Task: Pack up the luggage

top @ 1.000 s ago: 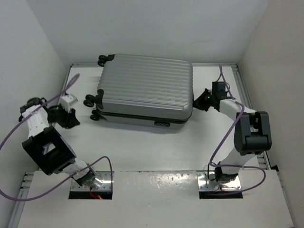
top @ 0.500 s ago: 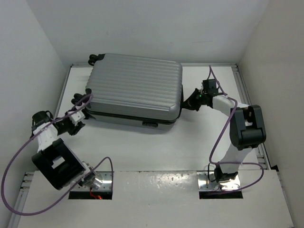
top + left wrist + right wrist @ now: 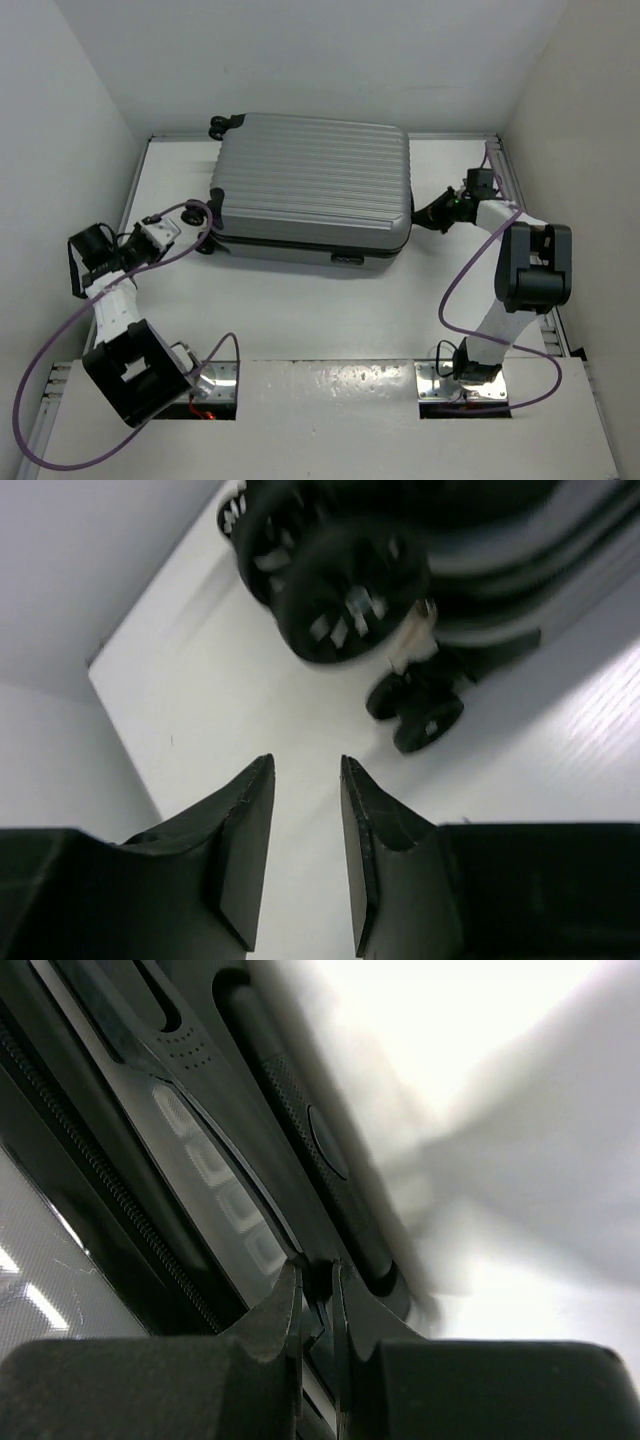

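The luggage (image 3: 310, 180), a silver-grey ribbed hard-shell suitcase, lies closed and flat at the back of the table. Its black wheels (image 3: 207, 245) point left. My left gripper (image 3: 190, 228) sits just left of the wheels, open and empty. In the left wrist view its tips (image 3: 305, 765) face the wheels (image 3: 340, 580) with a gap of table between. My right gripper (image 3: 428, 213) is at the suitcase's right end. In the right wrist view it (image 3: 315, 1268) is pinched on a thin black ridge of the luggage's handle trim (image 3: 225, 1175).
White walls close in the table at the left, back and right. A metal rail (image 3: 512, 185) runs along the right edge. Purple cables (image 3: 40, 340) loop from both arms over the near table.
The luggage slid left and then back right, ending about where it began. My left gripper swung in to the wheels. My right gripper stayed at the suitcase's right end and moved with it.
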